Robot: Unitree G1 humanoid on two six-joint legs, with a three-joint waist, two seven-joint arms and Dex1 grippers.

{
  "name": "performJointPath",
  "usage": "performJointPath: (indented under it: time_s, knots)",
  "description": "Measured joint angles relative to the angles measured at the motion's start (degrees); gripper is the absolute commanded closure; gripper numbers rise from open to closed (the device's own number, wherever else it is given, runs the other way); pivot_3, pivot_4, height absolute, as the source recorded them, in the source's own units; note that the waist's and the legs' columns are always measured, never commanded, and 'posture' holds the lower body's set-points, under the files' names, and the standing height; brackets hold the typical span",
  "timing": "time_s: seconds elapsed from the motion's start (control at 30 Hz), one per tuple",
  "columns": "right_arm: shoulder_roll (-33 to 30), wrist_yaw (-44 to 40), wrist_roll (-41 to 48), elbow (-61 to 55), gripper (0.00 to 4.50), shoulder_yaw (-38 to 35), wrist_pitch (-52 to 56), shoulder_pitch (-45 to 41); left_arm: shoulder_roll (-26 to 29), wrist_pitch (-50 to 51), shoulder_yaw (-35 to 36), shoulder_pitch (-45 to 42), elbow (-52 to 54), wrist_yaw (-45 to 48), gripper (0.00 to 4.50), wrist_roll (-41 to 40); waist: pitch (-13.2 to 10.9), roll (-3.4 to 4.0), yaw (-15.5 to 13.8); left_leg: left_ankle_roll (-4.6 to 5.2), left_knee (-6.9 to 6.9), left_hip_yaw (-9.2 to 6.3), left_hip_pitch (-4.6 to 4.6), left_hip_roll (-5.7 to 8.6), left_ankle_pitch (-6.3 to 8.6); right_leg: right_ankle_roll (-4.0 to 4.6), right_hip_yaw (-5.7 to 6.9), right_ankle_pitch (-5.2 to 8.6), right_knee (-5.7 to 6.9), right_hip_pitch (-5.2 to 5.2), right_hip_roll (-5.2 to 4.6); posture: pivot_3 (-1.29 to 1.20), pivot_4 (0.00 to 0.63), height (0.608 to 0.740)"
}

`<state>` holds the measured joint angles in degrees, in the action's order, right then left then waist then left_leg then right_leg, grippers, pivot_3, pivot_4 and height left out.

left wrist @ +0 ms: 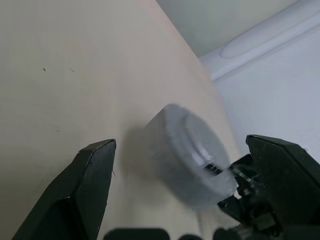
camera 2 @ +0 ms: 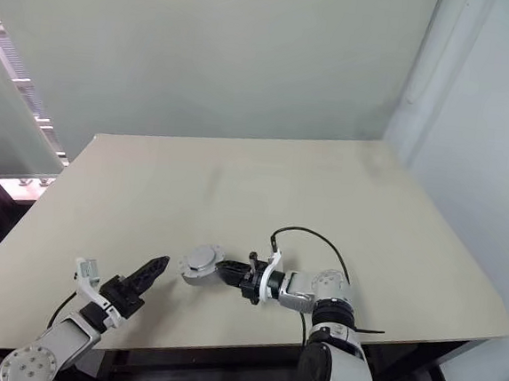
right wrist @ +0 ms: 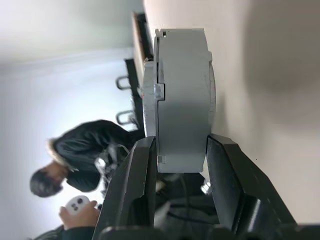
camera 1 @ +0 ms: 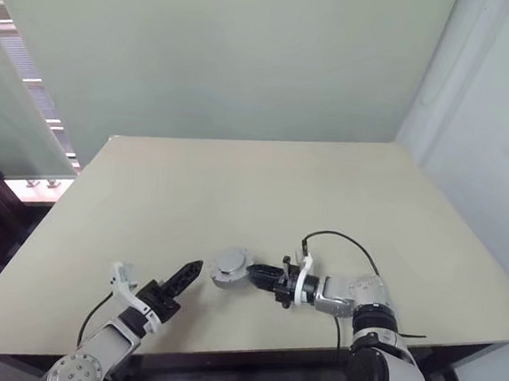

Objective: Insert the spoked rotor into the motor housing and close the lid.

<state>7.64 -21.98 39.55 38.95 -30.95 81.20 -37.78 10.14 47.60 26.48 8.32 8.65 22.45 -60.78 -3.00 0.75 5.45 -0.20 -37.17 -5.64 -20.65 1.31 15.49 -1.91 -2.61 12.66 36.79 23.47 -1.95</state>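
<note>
The motor housing (camera 1: 229, 273) shows as a silver-grey round drum low over the table (camera 1: 237, 189), near its front edge. The lid (right wrist: 149, 90) sits flat on its upper side, a seam running between the two. My right gripper (camera 1: 252, 275) reaches in from the right, pointing left, and is shut on the drum's rim, one finger on each flat face. My left gripper (camera 1: 184, 278) stands open to the left of the drum, apart from it, with nothing between its fingers (left wrist: 97, 165). The spoked rotor is hidden.
A black cable (camera 1: 344, 238) loops over the table behind my right wrist. The table's front edge (camera 1: 222, 353) lies close under both arms. In the right wrist view a person (right wrist: 85, 150) in a dark jacket holds a white controller beyond the table.
</note>
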Motion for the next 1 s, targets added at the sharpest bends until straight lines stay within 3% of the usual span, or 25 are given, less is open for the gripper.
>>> performJointPath:
  time_s: [0.3,1.0]
  knots:
    - [0.12,2.3,3.8,-3.18,3.28,-0.45,1.8,0.0,-3.53,-0.75,-0.8,-2.66,-0.01,-1.55,0.0,-5.15,-0.01,-0.03,0.01,0.01,0.0,0.03,0.0,0.0,0.0,0.0,-0.02,0.0,0.01,0.0,0.02,0.0,0.0,0.74]
    - [0.18,5.76,8.99,-8.05,3.28,0.77,5.58,0.03,-9.97,-1.47,-4.64,-10.57,-11.47,-2.39,0.0,-5.59,0.0,-0.07,-0.02,0.03,-0.07,0.06,-0.03,0.07,0.0,0.0,-0.13,0.0,0.0,-0.03,0.03,0.0,0.0,0.74]
